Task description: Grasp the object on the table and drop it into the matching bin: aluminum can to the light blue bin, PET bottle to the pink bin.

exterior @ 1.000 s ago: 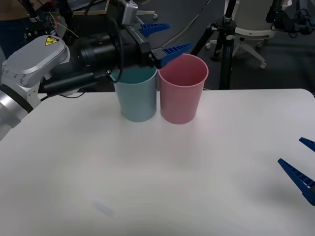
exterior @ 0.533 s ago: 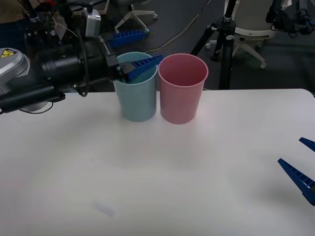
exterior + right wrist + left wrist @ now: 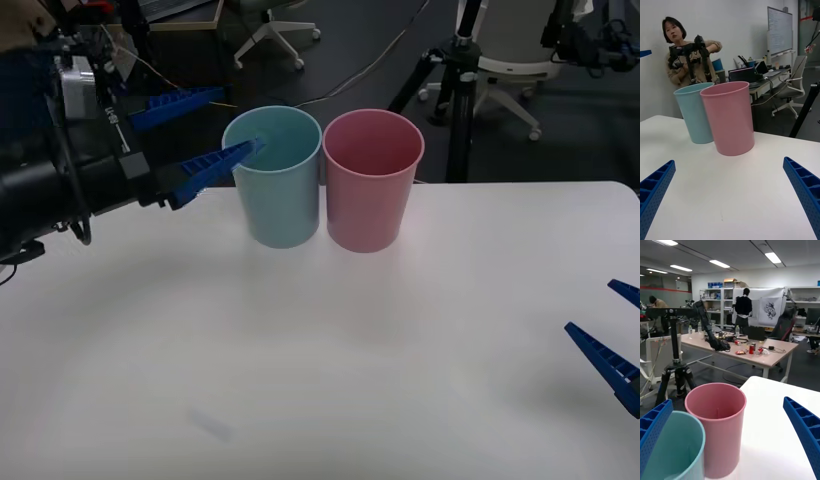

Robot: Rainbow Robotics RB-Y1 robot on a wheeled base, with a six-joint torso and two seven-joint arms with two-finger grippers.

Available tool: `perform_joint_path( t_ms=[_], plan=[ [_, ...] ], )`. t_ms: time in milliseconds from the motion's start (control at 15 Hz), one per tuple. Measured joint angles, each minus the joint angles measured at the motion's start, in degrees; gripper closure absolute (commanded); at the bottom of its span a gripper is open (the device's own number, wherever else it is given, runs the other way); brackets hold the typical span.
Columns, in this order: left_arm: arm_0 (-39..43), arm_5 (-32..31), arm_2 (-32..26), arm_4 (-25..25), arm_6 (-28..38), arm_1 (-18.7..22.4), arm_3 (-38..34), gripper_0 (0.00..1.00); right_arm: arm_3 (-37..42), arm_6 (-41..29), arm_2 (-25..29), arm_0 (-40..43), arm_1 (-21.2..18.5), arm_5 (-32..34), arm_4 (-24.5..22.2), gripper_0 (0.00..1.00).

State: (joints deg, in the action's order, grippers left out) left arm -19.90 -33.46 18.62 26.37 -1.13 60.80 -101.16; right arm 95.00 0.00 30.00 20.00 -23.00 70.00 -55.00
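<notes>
The light blue bin (image 3: 272, 180) and the pink bin (image 3: 371, 182) stand side by side, touching, at the far middle of the white table (image 3: 320, 340). My left gripper (image 3: 242, 118) hangs open above rim height on the left side of the light blue bin, its lower finger tip over that rim. In the left wrist view the gripper (image 3: 728, 401) faces both the pink bin (image 3: 717, 427) and the light blue bin (image 3: 670, 450). My right gripper (image 3: 588, 306) hangs open in the air at the table's right edge, facing the pink bin (image 3: 732, 118). The PET bottle is out of view.
A black tripod (image 3: 455, 90) and an office chair (image 3: 510, 60) stand on the floor behind the table's far edge. Wide bare tabletop lies between the bins and the near edge.
My left arm has pulled back to the left, from over the bins' rims to beside the light blue bin, gripper open throughout. The right arm has not moved.
</notes>
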Motion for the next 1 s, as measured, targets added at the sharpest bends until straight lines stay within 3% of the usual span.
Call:
perform_joint_path(
  t_ms=[467,1000],
  plan=[
    [20.2,-0.6,-13.6,3.4,-0.3,-0.9,-5.8,0.0,0.0,0.0,0.0,0.0,0.0,0.0,0.0,0.0],
    [33.1,-6.7,-26.4,17.7,0.7,-14.1,-6.6,0.0,0.0,0.0,0.0,0.0,0.0,0.0,0.0,0.0]
  ],
)
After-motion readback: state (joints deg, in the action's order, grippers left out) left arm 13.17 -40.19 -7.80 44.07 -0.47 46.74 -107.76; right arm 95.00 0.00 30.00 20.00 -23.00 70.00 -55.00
